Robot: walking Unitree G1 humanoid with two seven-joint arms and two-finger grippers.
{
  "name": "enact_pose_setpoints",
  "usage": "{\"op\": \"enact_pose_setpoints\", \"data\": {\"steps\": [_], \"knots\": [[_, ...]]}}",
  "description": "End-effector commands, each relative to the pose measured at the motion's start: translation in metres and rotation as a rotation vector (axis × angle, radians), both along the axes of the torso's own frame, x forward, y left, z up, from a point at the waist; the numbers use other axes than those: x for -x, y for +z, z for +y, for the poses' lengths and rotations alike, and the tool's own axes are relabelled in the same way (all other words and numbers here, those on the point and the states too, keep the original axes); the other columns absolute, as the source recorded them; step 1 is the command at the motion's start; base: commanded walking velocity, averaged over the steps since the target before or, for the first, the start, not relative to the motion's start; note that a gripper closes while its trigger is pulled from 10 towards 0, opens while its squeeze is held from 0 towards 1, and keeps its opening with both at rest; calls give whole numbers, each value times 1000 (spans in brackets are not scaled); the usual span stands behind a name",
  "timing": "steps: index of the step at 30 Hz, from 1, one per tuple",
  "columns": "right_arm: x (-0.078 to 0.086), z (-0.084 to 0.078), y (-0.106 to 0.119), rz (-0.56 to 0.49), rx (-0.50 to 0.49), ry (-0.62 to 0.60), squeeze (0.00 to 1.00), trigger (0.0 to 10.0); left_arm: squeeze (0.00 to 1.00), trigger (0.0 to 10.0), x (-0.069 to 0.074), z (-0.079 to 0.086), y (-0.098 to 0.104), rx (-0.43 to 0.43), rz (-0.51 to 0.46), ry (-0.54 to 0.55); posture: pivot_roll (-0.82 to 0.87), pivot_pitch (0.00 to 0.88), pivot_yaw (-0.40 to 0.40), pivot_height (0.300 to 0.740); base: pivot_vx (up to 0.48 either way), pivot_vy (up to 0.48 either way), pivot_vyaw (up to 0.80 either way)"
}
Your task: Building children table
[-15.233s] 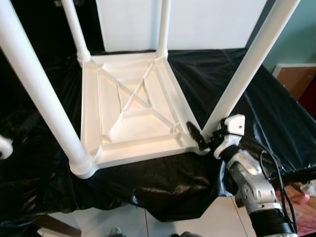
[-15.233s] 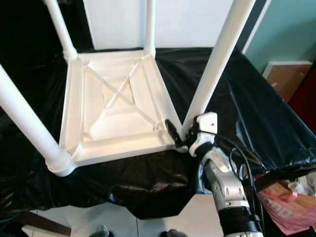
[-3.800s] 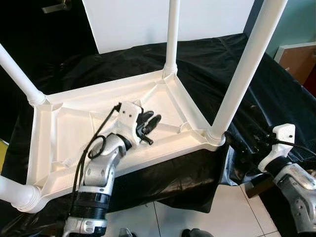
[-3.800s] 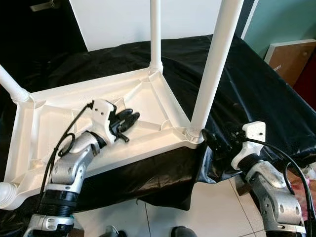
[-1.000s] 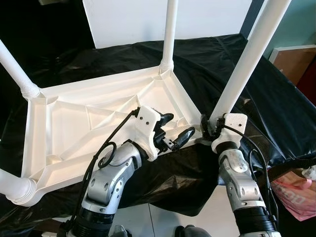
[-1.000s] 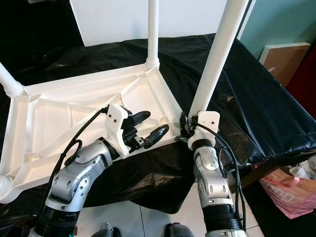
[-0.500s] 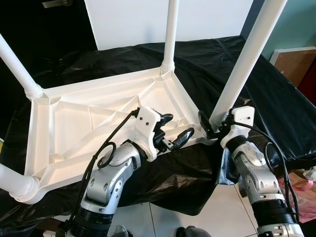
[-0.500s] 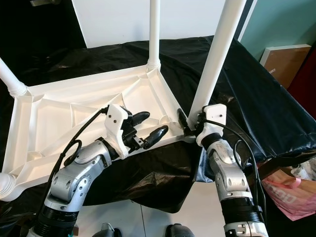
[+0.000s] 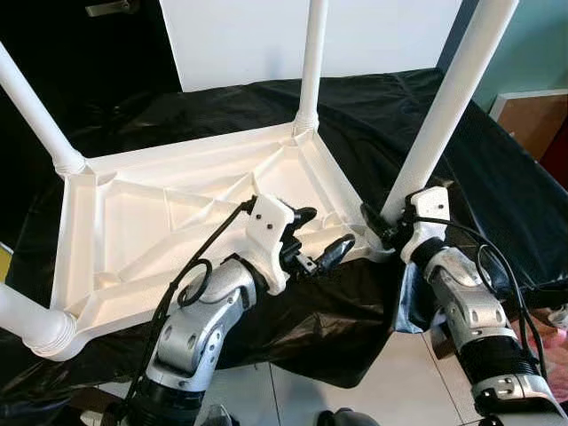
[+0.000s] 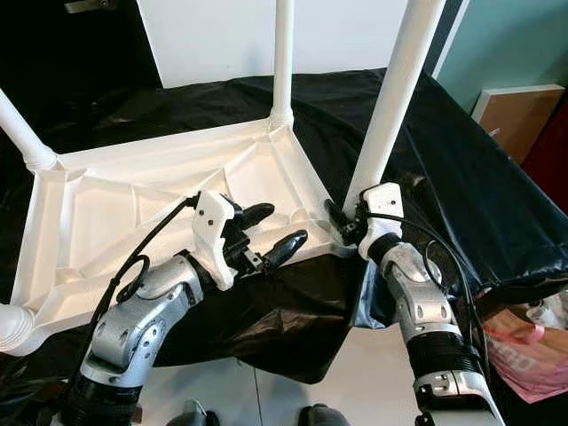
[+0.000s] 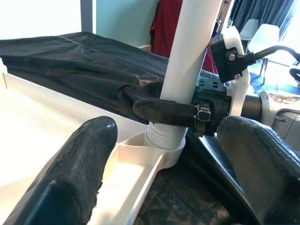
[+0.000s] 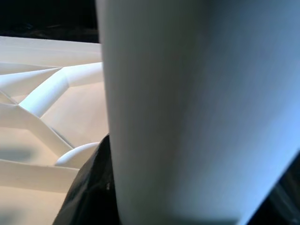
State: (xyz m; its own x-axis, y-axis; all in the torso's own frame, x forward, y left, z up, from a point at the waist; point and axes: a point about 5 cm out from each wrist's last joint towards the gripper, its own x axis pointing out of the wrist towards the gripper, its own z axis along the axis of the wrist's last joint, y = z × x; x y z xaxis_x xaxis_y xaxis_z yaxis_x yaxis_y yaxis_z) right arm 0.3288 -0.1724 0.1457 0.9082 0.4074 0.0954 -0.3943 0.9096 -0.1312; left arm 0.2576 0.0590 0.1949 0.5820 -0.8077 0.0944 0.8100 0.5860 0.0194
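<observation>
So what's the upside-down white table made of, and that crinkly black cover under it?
The upside-down table looks like smooth moulded plastic: glossy white, with ribs cast into its underside. The black cover looks like thin plastic sheeting: it shines and wrinkles like a bin bag. It could be coated cloth, though.

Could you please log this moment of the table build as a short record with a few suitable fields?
table: white table top lies upside down on black sheet, four legs pointing up
right end effector: shut on near right leg, low by its socket
left end effector: open, fingers above the table top's near rim, gripping nothing
background: white panel behind the table
</observation>
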Motion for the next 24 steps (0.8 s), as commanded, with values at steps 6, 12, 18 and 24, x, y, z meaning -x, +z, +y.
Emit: {"op": "enact_pose_setpoints", "data": {"steps": [6,12,18,24], "knots": [[4,7,-14,53,-28,-12,0,10000,0,10000,4,1,0,-8,1,46,22,75,-61,740,0,0,0],[7,6,-14,38,-69,-140,0,10000,0,10000,5,2,-1,-7,2,49,25,67,-68,740,0,0,0],[7,8,-17,46,-107,-252,0,10000,0,10000,4,2,0,-7,-1,48,16,63,-70,740,0,0,0],[11,8,-23,73,-100,-403,0,10000,0,10000,4,0,-1,-6,-2,45,0,69,-76,740,0,0,0]]}}
